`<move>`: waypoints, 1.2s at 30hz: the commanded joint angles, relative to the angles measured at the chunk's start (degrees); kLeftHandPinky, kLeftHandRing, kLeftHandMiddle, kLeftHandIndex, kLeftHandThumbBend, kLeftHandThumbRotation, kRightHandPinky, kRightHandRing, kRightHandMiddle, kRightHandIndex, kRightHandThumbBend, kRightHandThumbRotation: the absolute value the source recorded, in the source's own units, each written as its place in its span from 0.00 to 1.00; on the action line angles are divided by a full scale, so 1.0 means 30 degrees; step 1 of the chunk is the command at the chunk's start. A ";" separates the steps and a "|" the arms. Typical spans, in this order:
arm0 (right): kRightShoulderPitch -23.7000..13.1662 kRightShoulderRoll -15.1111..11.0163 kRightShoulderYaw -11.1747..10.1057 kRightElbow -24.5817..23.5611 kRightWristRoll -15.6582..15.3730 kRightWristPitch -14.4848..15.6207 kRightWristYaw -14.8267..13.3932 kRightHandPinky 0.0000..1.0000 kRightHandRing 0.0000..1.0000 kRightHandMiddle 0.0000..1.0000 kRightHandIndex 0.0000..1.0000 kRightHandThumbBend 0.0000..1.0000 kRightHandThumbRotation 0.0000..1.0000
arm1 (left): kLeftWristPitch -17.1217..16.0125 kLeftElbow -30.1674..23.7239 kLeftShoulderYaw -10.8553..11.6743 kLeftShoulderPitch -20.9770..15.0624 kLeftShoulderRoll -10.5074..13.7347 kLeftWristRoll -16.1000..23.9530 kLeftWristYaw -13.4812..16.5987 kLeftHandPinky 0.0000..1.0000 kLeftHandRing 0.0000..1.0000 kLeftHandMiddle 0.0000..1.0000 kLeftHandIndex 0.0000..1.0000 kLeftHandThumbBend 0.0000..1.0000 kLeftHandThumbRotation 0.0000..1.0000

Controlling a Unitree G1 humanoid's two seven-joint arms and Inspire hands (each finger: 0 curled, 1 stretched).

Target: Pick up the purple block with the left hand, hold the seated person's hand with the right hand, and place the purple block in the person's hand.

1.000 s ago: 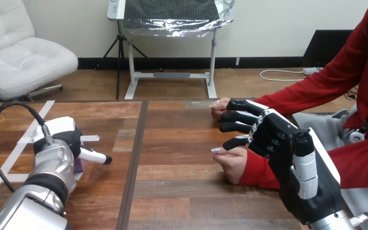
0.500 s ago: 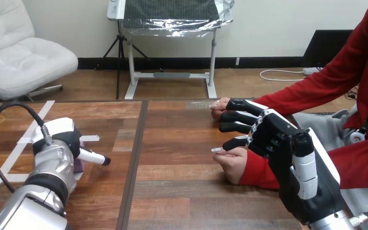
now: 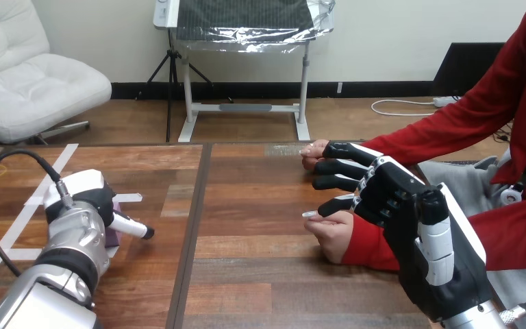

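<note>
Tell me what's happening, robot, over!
Left hand at purple block, block mostly hidden. Right hand open by the person's nearer hand, not gripping it. Nothing seen in the way.

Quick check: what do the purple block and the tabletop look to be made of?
Purple block: only a matte pale-purple sliver shows beside the left hand. It has no shine, so perhaps foam or painted wood, but it is too hidden to tell. Table: wood planks or wood-look laminate, with visible grain, seams between boards and a soft sheen.

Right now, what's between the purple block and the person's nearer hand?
Head view: bare table from the purple block, by the left hand, to the person's nearer hand.
</note>
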 commanded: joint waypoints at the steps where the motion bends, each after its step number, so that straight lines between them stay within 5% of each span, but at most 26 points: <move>1: -0.1084 -0.0029 -0.0162 -0.0383 0.0478 -0.0045 0.0050 0.58 0.74 0.76 0.78 0.87 1.00 | 0.0039 -0.0226 0.0378 -0.0499 -0.0169 -0.0300 0.0696 0.71 0.86 0.88 0.85 0.74 0.32; 15: -0.1051 -0.0023 -0.0158 -0.0473 0.0410 0.0039 0.0006 0.58 0.74 0.76 0.78 0.87 1.00 | -0.0136 -0.0260 0.0704 -0.0341 -0.0135 -0.0741 0.1255 0.59 0.82 0.86 0.80 0.68 0.11; 36: -0.1103 -0.0054 -0.0182 -0.0502 0.0424 0.0083 0.0094 0.58 0.74 0.75 0.78 0.86 1.00 | -0.0299 -0.0337 0.0826 -0.0283 -0.0008 -0.0925 0.1410 0.47 0.77 0.86 0.79 0.65 0.04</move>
